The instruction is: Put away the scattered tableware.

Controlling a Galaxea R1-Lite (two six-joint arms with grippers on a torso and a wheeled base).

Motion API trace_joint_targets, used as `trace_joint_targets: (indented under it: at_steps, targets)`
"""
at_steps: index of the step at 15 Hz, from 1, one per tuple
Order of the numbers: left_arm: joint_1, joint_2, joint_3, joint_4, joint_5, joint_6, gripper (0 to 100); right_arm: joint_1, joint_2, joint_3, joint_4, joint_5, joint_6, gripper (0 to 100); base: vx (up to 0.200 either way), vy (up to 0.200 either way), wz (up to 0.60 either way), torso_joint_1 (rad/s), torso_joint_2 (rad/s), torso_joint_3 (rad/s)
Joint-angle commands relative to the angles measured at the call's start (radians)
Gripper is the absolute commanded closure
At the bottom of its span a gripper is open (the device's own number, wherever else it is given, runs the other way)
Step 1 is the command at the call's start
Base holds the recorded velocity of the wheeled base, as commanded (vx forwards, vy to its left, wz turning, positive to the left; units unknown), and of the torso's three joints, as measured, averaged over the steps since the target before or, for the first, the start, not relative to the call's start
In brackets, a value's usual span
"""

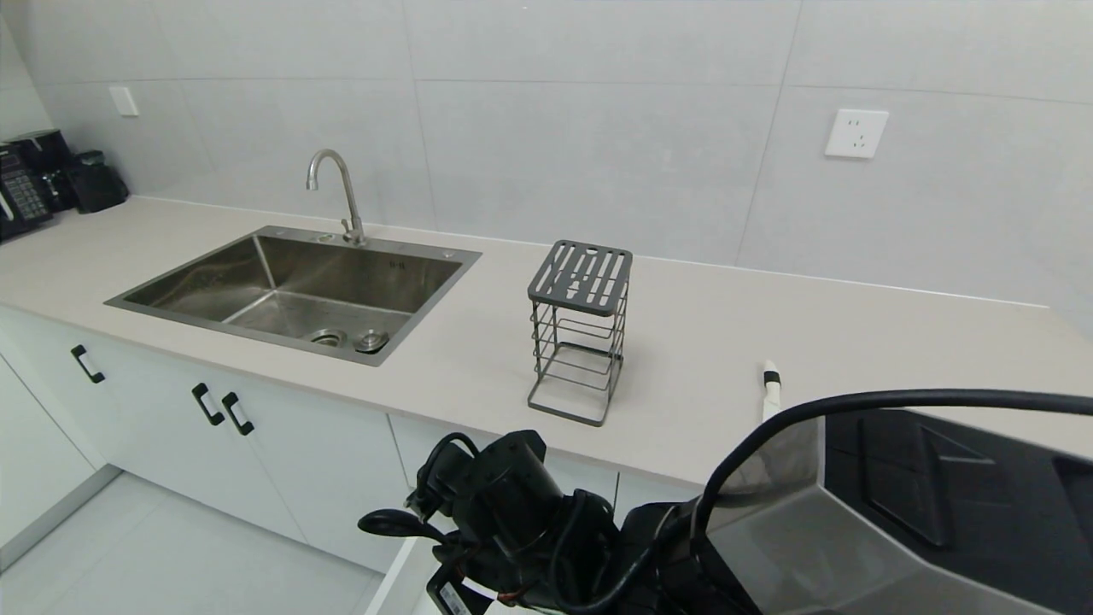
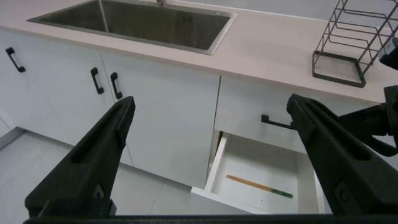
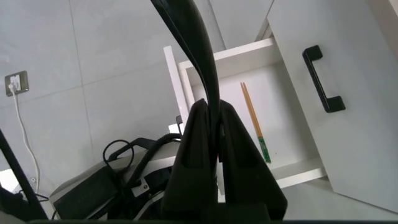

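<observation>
My right gripper [image 3: 214, 115] is shut on the handle of a black spoon [image 3: 193, 43] and holds it over an open white drawer [image 3: 174, 81]. A pair of wooden chopsticks [image 3: 255, 124] lies on the drawer's floor. In the head view the black spoon [image 1: 393, 523] sticks out leftward from the right gripper [image 1: 457, 542], below the counter's front edge. My left gripper [image 2: 211, 102] stands open in front of the cabinets, facing the drawer [image 2: 214, 168] and the chopsticks [image 2: 258, 185]. A white-handled utensil [image 1: 771, 384] lies on the counter, partly hidden.
A grey wire utensil rack [image 1: 581, 333] stands on the counter, right of the steel sink [image 1: 290, 290] with its tap. White cabinet doors with black handles [image 2: 96, 81] run below the counter. Dark appliances [image 1: 43, 175] sit at the far left.
</observation>
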Motion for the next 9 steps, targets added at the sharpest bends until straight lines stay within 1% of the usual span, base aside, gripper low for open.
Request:
trace_joint_targets:
  at_steps: [1, 3, 7, 9]
  targets:
    - [0.0, 0.001, 0.0, 0.0, 0.001, -0.001, 0, -0.003, 0.025, -0.018, -0.001, 0.0, -0.001, 100, 0.0, 0.0, 0.0, -0.061, 0.12, 0.061]
    - [0.0, 0.001, 0.0, 0.0, 0.001, -0.001, 0, -0.004, 0.035, -0.032, -0.001, 0.0, -0.001, 100, 0.0, 0.0, 0.0, -0.178, 0.34, 0.176]
    - [0.0, 0.001, 0.0, 0.0, 0.001, -0.001, 0, -0.01, 0.072, -0.079, -0.001, 0.006, -0.013, 100, 0.0, 0.0, 0.0, -0.256, 0.51, 0.249]
    - [0.0, 0.001, 0.0, 0.0, 0.001, -0.001, 0, -0.01, 0.1, -0.104, 0.001, 0.008, -0.029, 100, 0.0, 0.0, 0.0, -0.12, 0.22, 0.114]
